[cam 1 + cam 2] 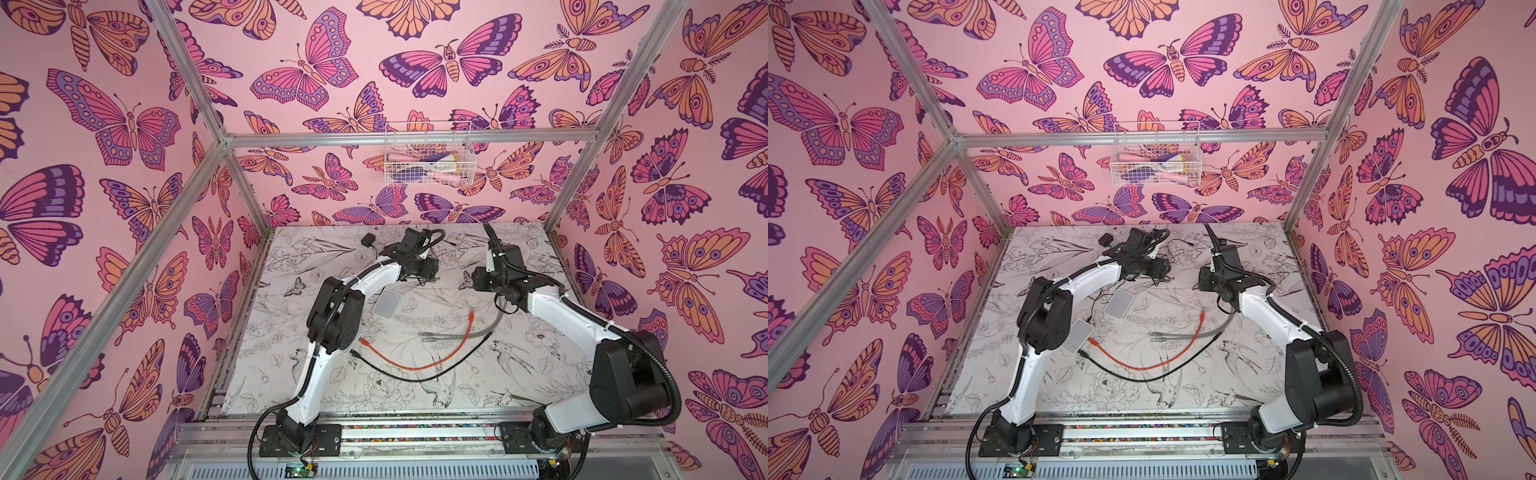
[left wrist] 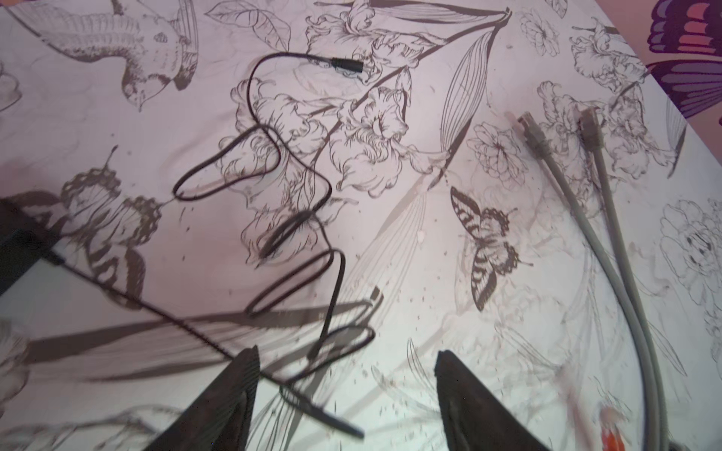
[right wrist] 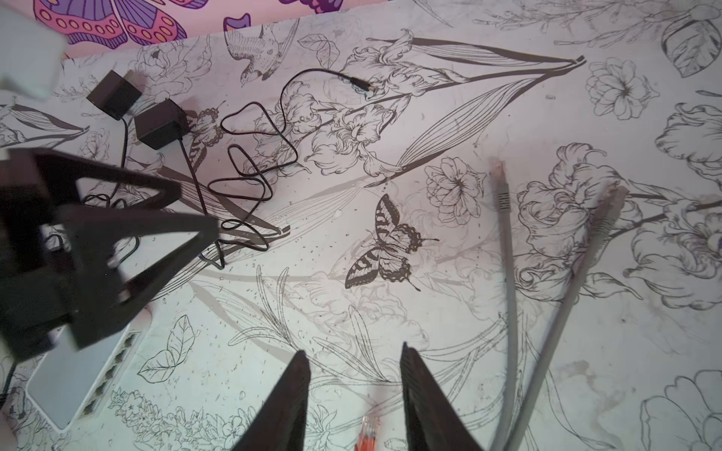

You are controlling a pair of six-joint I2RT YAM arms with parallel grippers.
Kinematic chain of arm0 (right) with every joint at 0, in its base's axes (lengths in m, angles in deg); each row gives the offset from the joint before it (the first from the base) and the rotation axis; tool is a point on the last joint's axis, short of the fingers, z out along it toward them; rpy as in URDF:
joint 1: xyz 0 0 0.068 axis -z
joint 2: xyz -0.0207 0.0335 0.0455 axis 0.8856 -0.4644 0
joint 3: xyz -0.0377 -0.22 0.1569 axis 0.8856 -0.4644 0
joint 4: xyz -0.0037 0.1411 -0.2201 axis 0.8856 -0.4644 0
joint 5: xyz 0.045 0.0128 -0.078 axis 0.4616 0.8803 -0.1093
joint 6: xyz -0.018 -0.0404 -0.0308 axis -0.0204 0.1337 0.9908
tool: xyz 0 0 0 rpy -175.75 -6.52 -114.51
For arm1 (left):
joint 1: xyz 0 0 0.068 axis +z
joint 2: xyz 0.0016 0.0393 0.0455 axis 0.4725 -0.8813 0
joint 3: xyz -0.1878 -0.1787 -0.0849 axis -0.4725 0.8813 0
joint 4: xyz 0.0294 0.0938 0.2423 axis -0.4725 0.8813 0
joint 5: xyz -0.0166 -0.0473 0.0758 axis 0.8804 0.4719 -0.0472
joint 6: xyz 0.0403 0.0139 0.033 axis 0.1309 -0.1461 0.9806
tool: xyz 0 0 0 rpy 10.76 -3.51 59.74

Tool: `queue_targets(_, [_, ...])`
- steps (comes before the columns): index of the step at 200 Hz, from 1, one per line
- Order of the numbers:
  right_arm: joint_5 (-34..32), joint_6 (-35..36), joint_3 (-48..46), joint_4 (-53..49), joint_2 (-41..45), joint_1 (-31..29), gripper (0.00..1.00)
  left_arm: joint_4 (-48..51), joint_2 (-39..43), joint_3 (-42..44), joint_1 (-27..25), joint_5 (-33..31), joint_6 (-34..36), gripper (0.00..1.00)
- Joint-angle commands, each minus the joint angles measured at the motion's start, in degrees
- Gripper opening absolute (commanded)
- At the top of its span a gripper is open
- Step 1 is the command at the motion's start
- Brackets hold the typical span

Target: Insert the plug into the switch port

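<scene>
1. Left gripper (image 2: pixel 347 349): jaws wide apart, empty, above a black cord (image 2: pixel 344 63).
2. Right gripper (image 3: pixel 353 347): jaws apart, grasping nothing.
3. In a top view, the orange plug (image 1: pixel 472 311) lies loose at the right gripper's 6 o'clock; the switch (image 1: pixel 387 304) sits at the plug's 9 o'clock.

Two white switches (image 1: pixel 1119 304), two black adapters (image 3: pixel 160 123), one orange cable (image 1: pixel 1150 368), two grey cables (image 1: pixel 1183 333), one black cable (image 1: pixel 1142 379), one basket (image 1: pixel 430 174).

The right tool (image 3: pixel 353 348) gapes, orange plug (image 3: pixel 367 431) showing between; grey cables (image 3: pixel 508 254) beside.
</scene>
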Motion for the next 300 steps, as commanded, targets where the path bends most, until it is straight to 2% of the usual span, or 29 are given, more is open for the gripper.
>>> queue_targets(1, [-0.03, -0.89, -2.43, 1.46, 2.46, 0.83, 0.41, 7.40, -5.98, -8.21, -0.30, -2.02, 2.24, 0.74])
queue_targets(36, [0.21, -1.27, -4.10, 2.79, 3.89, 1.46, 0.41, 15.79, -16.12, -25.16, -1.52, -4.62, 3.80, 0.73])
queue_targets(67, [0.50, -1.44, -4.29, 3.73, 3.34, 1.55, 0.41, 16.91, -19.19, -29.42, -1.48, -6.17, 3.83, 0.67])
queue_targets(83, [1.00, -1.53, -4.20, 3.90, 2.73, 1.52, 0.41, 17.20, -19.72, -29.54, -1.33, -7.03, 3.96, 0.61])
queue_targets(109, [1.59, -2.00, -4.59, 4.33, 2.68, 1.55, 0.40, 18.35, -19.39, -27.62, -1.14, -7.31, 3.95, 0.43])
queue_targets(136, [1.21, -2.39, -5.82, 5.23, 3.55, 1.54, 0.40, 18.29, -16.00, -20.86, -0.67, -8.30, 3.64, 0.31])
queue_targets(158, [0.38, -2.59, -6.64, 5.64, 4.26, 1.48, 0.40, 17.59, -11.19, -12.59, 0.60, -9.54, 2.52, 0.27])
queue_targets(208, [0.80, -3.29, -7.47, 6.86, 4.33, 1.55, 0.39, 4.77, 4.88, 13.46, 6.14, -10.09, -0.87, 0.29])
queue_targets(219, [1.34, -3.46, -7.71, 7.29, 4.11, 1.49, 0.39, 1.64, 7.96, 18.04, 7.53, -11.03, -2.35, 0.33])
queue_targets(226, [1.90, -3.47, -7.72, 7.48, 3.92, 1.54, 0.39, -0.07, 9.40, 20.11, 8.26, -11.19, -2.87, 0.41])
queue_targets(242, [2.96, -3.64, -7.42, 7.71, 3.39, 1.51, 0.39, -0.33, 11.46, 21.04, 8.60, -11.80, -2.40, 0.52])
queue_targets(258, [3.29, -3.77, -7.35, 7.93, 3.11, 1.55, 0.39, -0.26, 12.91, 20.29, 6.81, -13.54, -0.14, 0.62])
queue_targets(278, [3.11, -3.75, -7.37, 7.86, 3.25, 1.54, 0.39, -0.03, 13.69, 17.83, 3.76, -16.95, 3.03, 0.66])
queue_targets(300, [2.98, -3.56, -7.58, 7.80, 3.60, 1.47, 0.39, 0.14, 12.41, 13.76, 2.86, -14.90, 3.65, 0.66])
